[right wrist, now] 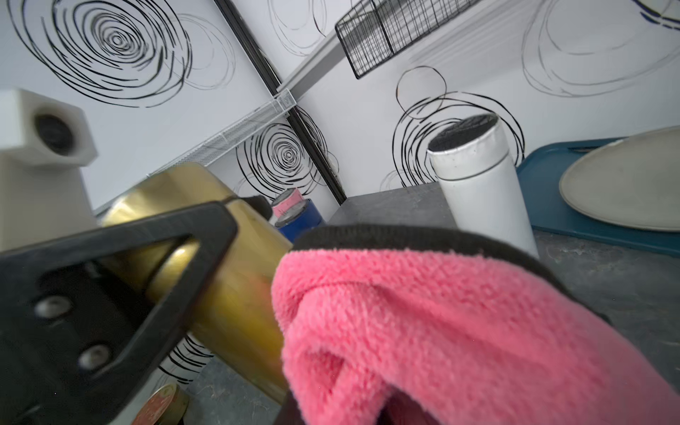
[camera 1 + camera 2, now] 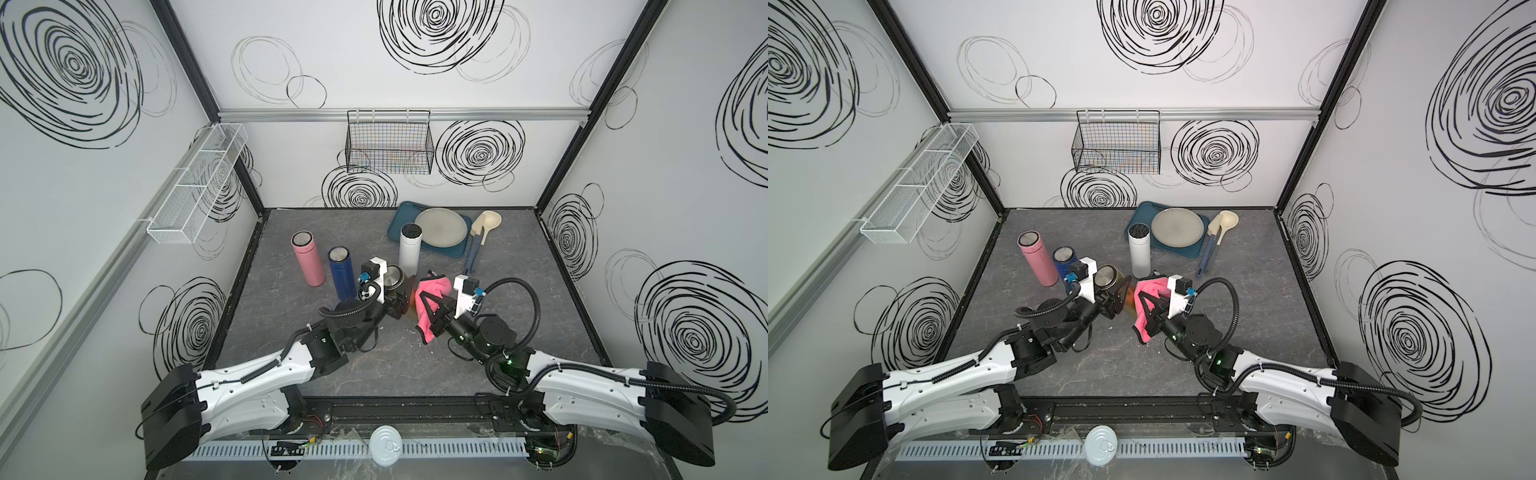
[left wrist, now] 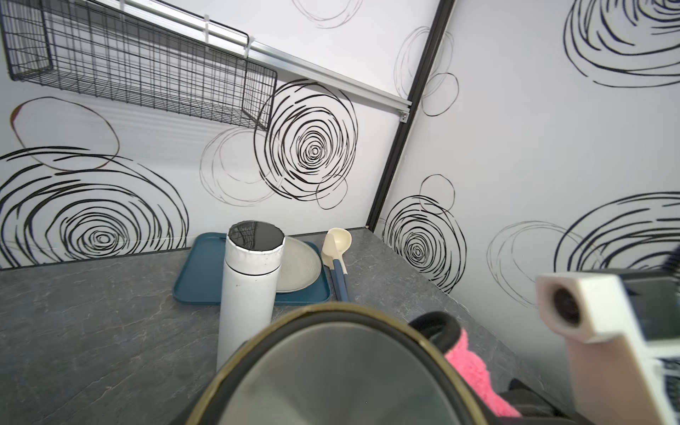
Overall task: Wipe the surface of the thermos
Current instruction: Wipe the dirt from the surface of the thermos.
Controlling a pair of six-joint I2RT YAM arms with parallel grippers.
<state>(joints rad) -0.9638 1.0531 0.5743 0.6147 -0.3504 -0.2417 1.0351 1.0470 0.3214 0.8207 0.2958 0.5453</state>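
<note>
Gold thermos [image 2: 393, 276] held up over tabletop [image 2: 395, 368] middle, tipped. Left tool [image 2: 400, 300] clamped on it. Right tool [image 2: 428, 302] pinched on pink cloth [image 2: 436, 286], touching thermos at its 3 o'clock. Best: press soft, rub along side, turn thermos, grip tight.

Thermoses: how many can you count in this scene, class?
4: pink thermos and blue thermos side by side at left; white thermos by the tray; gold thermos in the left gripper. None seems hidden.
</note>
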